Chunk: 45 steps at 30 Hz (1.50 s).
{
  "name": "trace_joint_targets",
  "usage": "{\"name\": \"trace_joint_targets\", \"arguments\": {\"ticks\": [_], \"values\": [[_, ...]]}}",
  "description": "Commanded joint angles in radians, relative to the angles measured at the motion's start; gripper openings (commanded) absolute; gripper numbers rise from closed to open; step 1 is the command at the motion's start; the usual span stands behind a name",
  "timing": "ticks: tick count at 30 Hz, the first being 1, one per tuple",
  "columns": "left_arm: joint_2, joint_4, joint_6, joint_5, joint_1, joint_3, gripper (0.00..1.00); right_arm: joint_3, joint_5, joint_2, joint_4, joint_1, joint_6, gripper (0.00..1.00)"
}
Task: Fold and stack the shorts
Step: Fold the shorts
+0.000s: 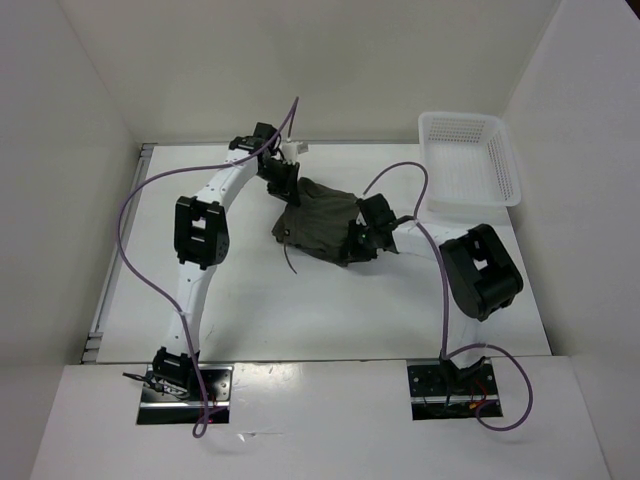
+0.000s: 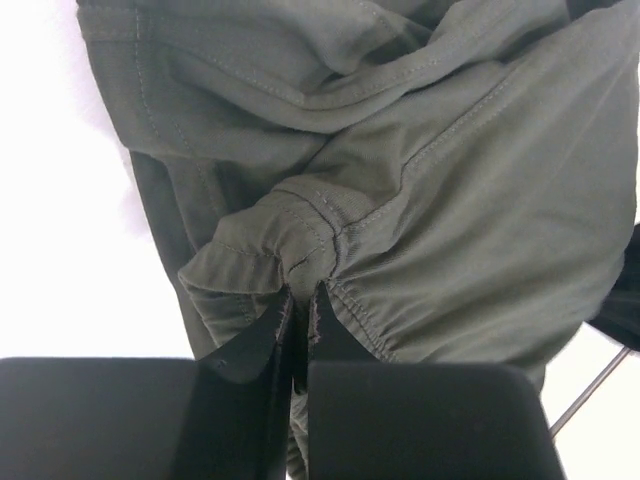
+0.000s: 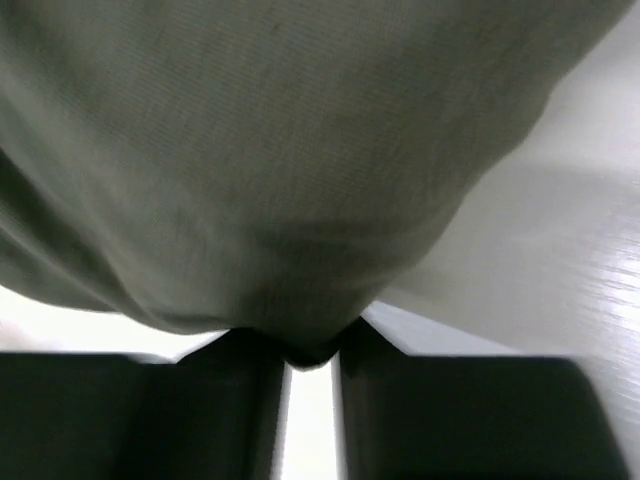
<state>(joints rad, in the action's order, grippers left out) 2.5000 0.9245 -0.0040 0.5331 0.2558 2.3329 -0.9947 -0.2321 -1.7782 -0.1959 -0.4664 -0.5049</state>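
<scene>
Top view, left to right.

- Left gripper [image 1: 281, 180]: black two-finger tool at the 10 o'clock edge of the cloth heap. In the left wrist view the left gripper [image 2: 300, 300] is clenched. Its black fingers [image 2: 245, 350] are pressed almost together on a gathered, stitched seam of the fabric, and the cloth puckers into tight folds just above the tips.
- Dark olive-green soft cloth shorts [image 1: 320, 220]: a rumpled heap on the white table [image 1: 300, 310], a little toward 12 o'clock from the table's centre, stretched between the two tools. The shorts [image 2: 450, 200] fill most of the left wrist view, with seams and topstitching plain. Whether the heap is lifted or resting I cannot tell.
- Thin dark drawstring [image 1: 288, 258]: trails from the heap's 7 o'clock corner onto the table.
- Right gripper [image 1: 352, 245]: at the heap's 4 o'clock edge, touching the cloth. In the right wrist view the right gripper [image 3: 308, 350] stands nearly closed. A small tuck of the shorts [image 3: 280, 150] is caught between the tips of its dark fingers [image 3: 200, 400], with a narrow bright slit below the tuck. The view is blurred.
- White perforated plastic basket [image 1: 505, 165]: at the table's 2 o'clock corner, well apart from the heap.
</scene>
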Motion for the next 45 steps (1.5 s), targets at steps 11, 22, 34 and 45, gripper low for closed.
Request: {"name": "trace_joint_targets", "arguments": {"ticks": [11, 22, 34, 45], "values": [[-0.027, -0.064, 0.004, -0.025, -0.095, 0.105, 0.0, -0.074, -0.001, -0.003, -0.108, 0.189, 0.351, 0.0], [-0.001, -0.093, 0.004, -0.016, -0.086, 0.1, 0.02, -0.186, -0.107, -0.079, -0.155, 0.239, 0.6, 0.26], [-0.114, -0.093, 0.004, 0.004, -0.076, 0.166, 0.84, -0.205, -0.164, 0.075, -0.244, 0.239, 0.694, 0.61], [-0.366, 0.075, 0.004, 0.108, -0.04, -0.183, 0.58, -0.602, 0.103, -0.084, -0.125, 0.179, 0.258, 0.68]]}}
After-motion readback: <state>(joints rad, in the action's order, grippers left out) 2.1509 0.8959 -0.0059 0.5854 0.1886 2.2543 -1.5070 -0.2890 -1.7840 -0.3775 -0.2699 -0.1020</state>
